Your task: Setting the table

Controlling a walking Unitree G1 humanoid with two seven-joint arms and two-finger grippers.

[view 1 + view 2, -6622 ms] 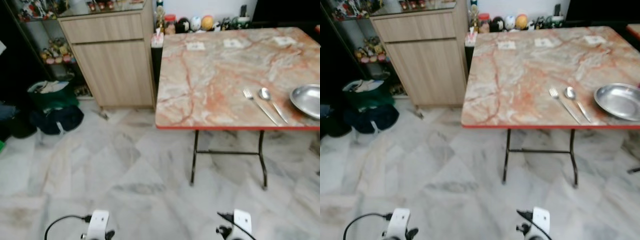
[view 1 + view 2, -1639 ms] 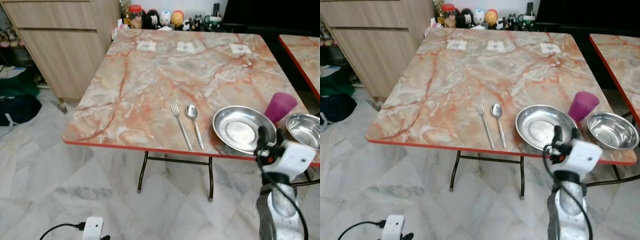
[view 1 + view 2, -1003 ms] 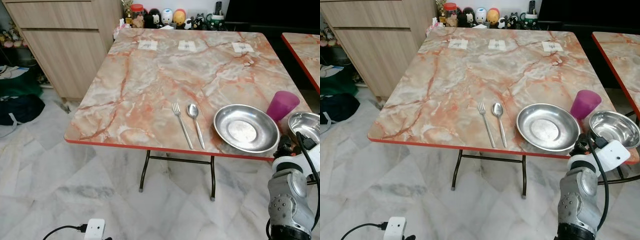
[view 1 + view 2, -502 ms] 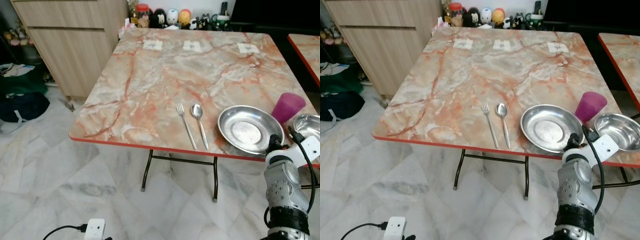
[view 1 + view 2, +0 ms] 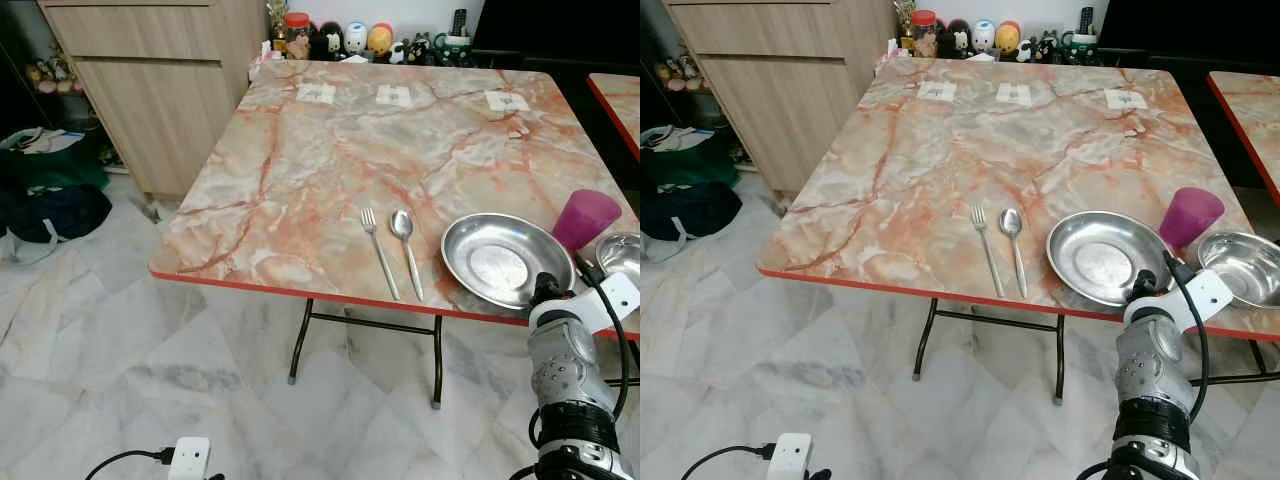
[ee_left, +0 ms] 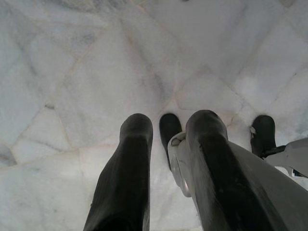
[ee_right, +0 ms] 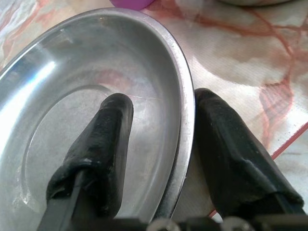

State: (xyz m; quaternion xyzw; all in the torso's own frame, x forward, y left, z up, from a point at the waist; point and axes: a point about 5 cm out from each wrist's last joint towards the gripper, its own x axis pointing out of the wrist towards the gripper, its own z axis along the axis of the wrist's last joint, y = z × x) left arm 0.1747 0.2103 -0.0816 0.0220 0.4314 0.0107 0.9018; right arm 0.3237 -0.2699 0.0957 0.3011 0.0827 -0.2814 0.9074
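The right gripper (image 7: 161,144) stood at the near right corner of the square marble-patterned table with the red edge (image 5: 300,190), its two black fingers parted and straddling the near rim of the round shallow steel plate (image 5: 498,258): one finger (image 7: 103,144) lay over the inside of the dish, the other (image 7: 231,154) outside on the tabletop. The jaws had not closed, so nothing was held yet.

The plate sat close to the table's front edge, with the steel fork (image 5: 379,252) and steel spoon (image 5: 407,250) just beside it on the left, the translucent purple plastic cup (image 5: 586,219) near its far right side, and a small steel bowl (image 5: 1243,262) beyond that.

The main risk looked to be the grip itself. A thin, slick, sloping rim could slide out of a pinch, and a plate caught by one edge would likely tip as it rose (the floor below was hard tile). A sideways nudge while closing could also have pushed the plate into the cup or the cutlery.

The left gripper (image 6: 166,168) hung idle over the floor, fingers slightly apart and holding nothing.
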